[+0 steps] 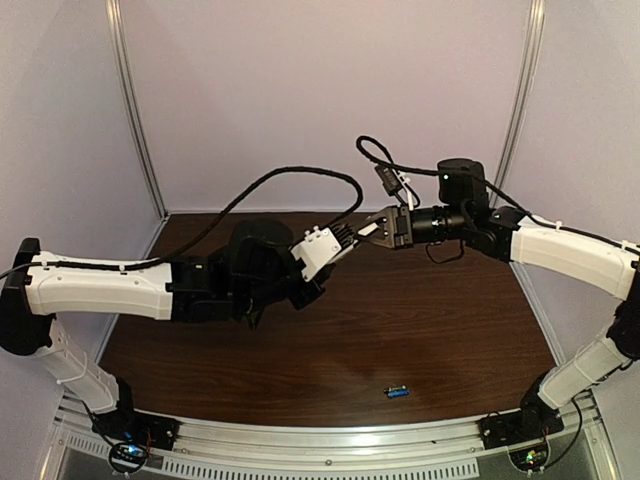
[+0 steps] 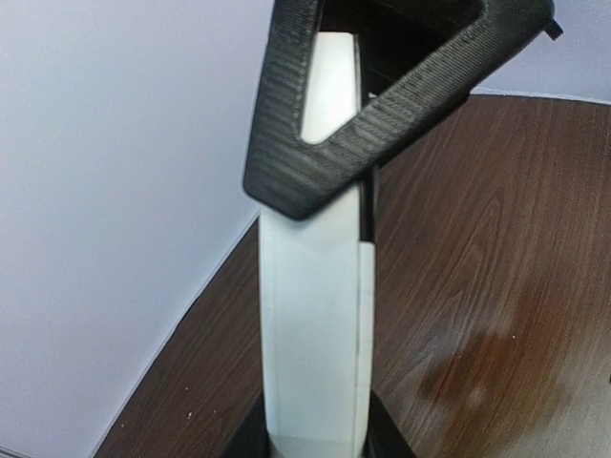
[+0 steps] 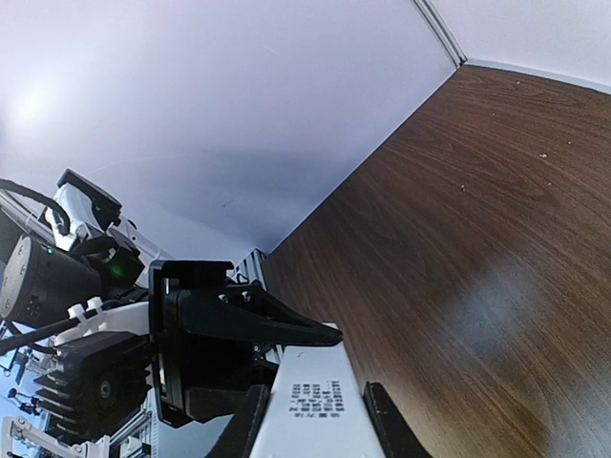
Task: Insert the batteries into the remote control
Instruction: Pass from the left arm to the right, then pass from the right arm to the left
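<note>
Left claw (image 2: 315, 437) pinches one end of the remote control (image 2: 315, 315), held aloft over the table (image 1: 450, 330). I judge it light, stiff, slick plastic, best gripped across its narrow edges. Right claw (image 3: 313, 393) pinches the other end, fingers against both edges. Two batteries lie near the table's front edge, small and likely to roll

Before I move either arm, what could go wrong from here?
1. Both the left pincer and the right pincer seem clamped on the remote control in mid-air; moving one arm alone could twist it or wrench it free.
2. It hangs well above the table, so a slip means a drop.
3. The batteries lie loose near the table's front edge and might roll off.
</note>
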You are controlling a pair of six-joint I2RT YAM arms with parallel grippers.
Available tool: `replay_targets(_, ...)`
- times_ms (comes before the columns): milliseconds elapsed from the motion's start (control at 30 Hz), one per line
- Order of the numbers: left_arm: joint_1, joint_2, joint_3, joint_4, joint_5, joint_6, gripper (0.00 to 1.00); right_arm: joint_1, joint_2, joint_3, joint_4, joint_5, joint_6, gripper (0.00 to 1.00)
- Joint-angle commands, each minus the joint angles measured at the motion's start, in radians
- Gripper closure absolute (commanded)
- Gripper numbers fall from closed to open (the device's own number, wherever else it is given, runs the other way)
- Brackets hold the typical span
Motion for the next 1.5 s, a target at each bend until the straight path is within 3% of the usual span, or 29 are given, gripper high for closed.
replay_targets(0,-0.006,-0.020,0.006,0.067,-0.006,0.028,0.66,0.009,-0.004,0.030,-0.059,-0.049,-0.051,1.00)
replay_targets(67,-0.006,-0.044,-0.010,0.078,0.003,0.006,0.43,0.009,-0.020,0.030,-0.054,-0.040,-0.067,1.00)
replay_targets(167,-0.004,-0.098,-0.038,0.079,0.043,-0.026,0.18,0.005,-0.052,0.036,-0.056,0.000,-0.115,1.00)
replay_targets(267,0.015,-0.158,-0.047,0.042,0.145,-0.095,0.03,0.006,-0.085,0.050,-0.057,0.052,-0.175,1.00)
replay_targets(467,0.163,-0.284,-0.110,0.030,0.499,-0.385,0.03,0.006,-0.146,0.032,0.002,0.162,-0.260,1.00)
replay_targets(667,0.379,-0.352,-0.197,0.184,0.873,-0.738,0.03,0.007,-0.242,-0.032,0.099,0.226,-0.376,1.00)
replay_targets(833,0.439,-0.299,-0.207,0.388,1.143,-0.986,0.05,0.011,-0.325,-0.134,0.294,0.200,-0.467,1.00)
replay_targets(1067,0.443,-0.186,-0.179,0.652,1.320,-1.256,0.06,0.038,-0.362,-0.150,0.353,0.206,-0.540,1.00)
replay_targets(1467,0.442,-0.055,-0.151,0.996,1.397,-1.564,0.10,0.138,-0.371,-0.139,0.358,0.206,-0.612,1.00)
